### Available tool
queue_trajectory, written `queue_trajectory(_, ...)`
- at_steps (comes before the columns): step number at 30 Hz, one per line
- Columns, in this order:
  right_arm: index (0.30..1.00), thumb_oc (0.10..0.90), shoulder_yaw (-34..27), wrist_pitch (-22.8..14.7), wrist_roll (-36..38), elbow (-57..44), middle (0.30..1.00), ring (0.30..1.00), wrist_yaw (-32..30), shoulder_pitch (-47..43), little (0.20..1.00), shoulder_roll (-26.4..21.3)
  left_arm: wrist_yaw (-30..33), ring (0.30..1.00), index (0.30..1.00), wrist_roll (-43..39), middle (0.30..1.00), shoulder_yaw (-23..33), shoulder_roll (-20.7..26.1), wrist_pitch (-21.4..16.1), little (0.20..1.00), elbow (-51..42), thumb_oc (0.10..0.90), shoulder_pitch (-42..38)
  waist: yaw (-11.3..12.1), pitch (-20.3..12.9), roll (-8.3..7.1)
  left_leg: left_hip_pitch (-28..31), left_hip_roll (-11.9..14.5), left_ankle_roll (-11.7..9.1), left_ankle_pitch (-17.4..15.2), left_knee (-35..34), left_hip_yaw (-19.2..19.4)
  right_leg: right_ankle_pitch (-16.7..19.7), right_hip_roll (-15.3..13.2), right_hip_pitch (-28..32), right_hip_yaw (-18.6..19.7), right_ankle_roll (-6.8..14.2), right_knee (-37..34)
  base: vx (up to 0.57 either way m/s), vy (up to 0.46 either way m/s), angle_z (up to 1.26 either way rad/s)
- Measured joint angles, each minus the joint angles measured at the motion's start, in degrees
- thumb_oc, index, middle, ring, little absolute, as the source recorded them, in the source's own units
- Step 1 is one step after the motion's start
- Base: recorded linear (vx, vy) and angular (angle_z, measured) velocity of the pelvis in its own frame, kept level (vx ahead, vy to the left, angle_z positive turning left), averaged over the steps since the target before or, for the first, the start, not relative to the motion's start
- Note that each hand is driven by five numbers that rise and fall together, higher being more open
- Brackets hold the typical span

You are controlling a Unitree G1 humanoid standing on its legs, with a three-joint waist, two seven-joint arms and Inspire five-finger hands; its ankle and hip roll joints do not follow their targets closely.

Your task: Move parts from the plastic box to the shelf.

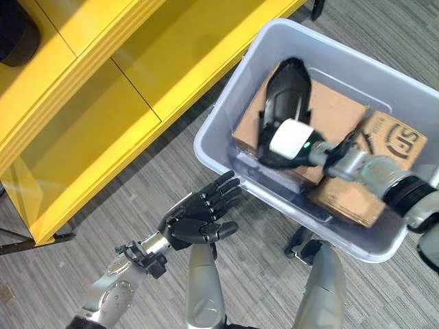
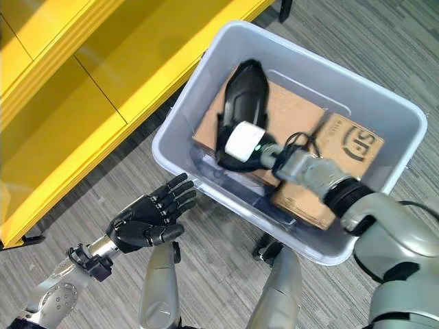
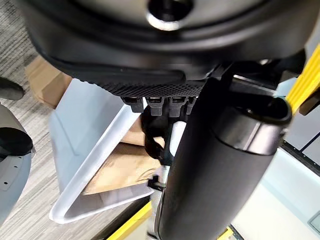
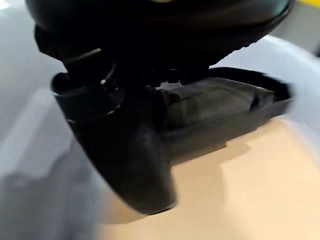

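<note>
The grey plastic box (image 1: 274,195) stands on the floor beside the yellow shelf (image 1: 103,116). Inside it lie brown cardboard boxes. My right hand (image 1: 295,136) is inside the plastic box, its fingers at a black, tray-like object above the larger cardboard box (image 1: 336,110). In the right wrist view the thumb (image 4: 125,145) hangs by that carton's edge (image 4: 240,190). A second, printed cardboard box (image 1: 394,140) lies to its right. My left hand (image 1: 199,219) hovers open and empty just outside the plastic box's near left wall, palm toward it.
The shelf has two yellow levels split by dividers, running along the left. A dark object (image 1: 17,31) sits on its upper level at the far left. Grey striped carpet (image 1: 123,199) lies between the shelf and the box.
</note>
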Motion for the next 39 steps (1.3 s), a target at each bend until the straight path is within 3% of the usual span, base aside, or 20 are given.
queue_trajectory(14, 1.000, 0.900, 0.0, 2.2, 0.0, 0.0, 1.000, 1.000, 0.0, 1.2, 1.000, 2.0, 0.4, 1.000, 1.000, 0.0, 1.000, -0.5, 0.0, 1.0, 1.000, 0.0, 0.900, -0.1, 1.4, 0.1, -0.13, 0.6, -0.1, -0.1, -0.1, 0.2, -0.3, -0.2, -0.3, 1.5, -0.4, 0.3, -0.1, 0.01, 0.001, 0.02)
queue_trajectory(19, 1.000, 0.900, 0.0, 5.1, 0.0, 0.7, 1.000, 1.000, -0.8, 1.7, 1.000, 2.3, 0.4, 1.000, 1.000, 0.2, 1.000, -1.2, 0.0, 1.1, 1.000, 0.0, 0.900, -0.1, 1.4, 0.1, -0.22, 1.0, -0.1, -0.2, -0.2, 0.2, -0.4, -0.2, -0.4, 2.1, -0.5, 0.4, -0.2, 0.00, 0.000, 0.00)
queue_trajectory(27, 1.000, 0.900, -0.4, 10.4, 2.6, 3.9, 1.000, 1.000, -7.9, 1.8, 1.000, 2.9, 2.1, 1.000, 1.000, 0.2, 1.000, -3.0, 0.0, 1.1, 1.000, 0.1, 0.900, -1.1, 1.2, 0.1, -0.24, 0.9, -0.2, -0.4, -0.3, 0.3, -0.3, 0.0, -0.5, 2.0, -0.4, 0.7, -0.6, 0.00, 0.013, 0.00)
queue_trajectory(33, 1.000, 0.900, -7.9, 14.4, 14.7, 5.3, 1.000, 1.000, -10.4, 3.9, 1.000, 5.6, 3.4, 1.000, 1.000, 0.1, 1.000, -3.7, 0.0, 1.1, 1.000, 0.0, 0.900, -2.6, 0.5, 0.2, -0.24, 0.8, -0.8, -0.4, -0.5, 0.3, -0.1, 0.2, -0.8, 2.0, 0.0, 1.1, -0.9, -0.01, 0.039, 0.01)
queue_trajectory(39, 1.000, 0.900, -9.6, 13.8, 11.0, 5.3, 1.000, 1.000, -10.7, 4.0, 1.000, 6.6, 5.3, 1.000, 1.000, -0.1, 1.000, -5.0, 0.0, 1.1, 1.000, 0.0, 0.900, -4.8, 0.4, 0.2, -0.20, 0.8, -0.9, -0.4, -0.5, 0.3, 0.1, 0.2, -0.9, 1.8, 0.2, 1.1, -0.9, 0.00, 0.041, -0.01)
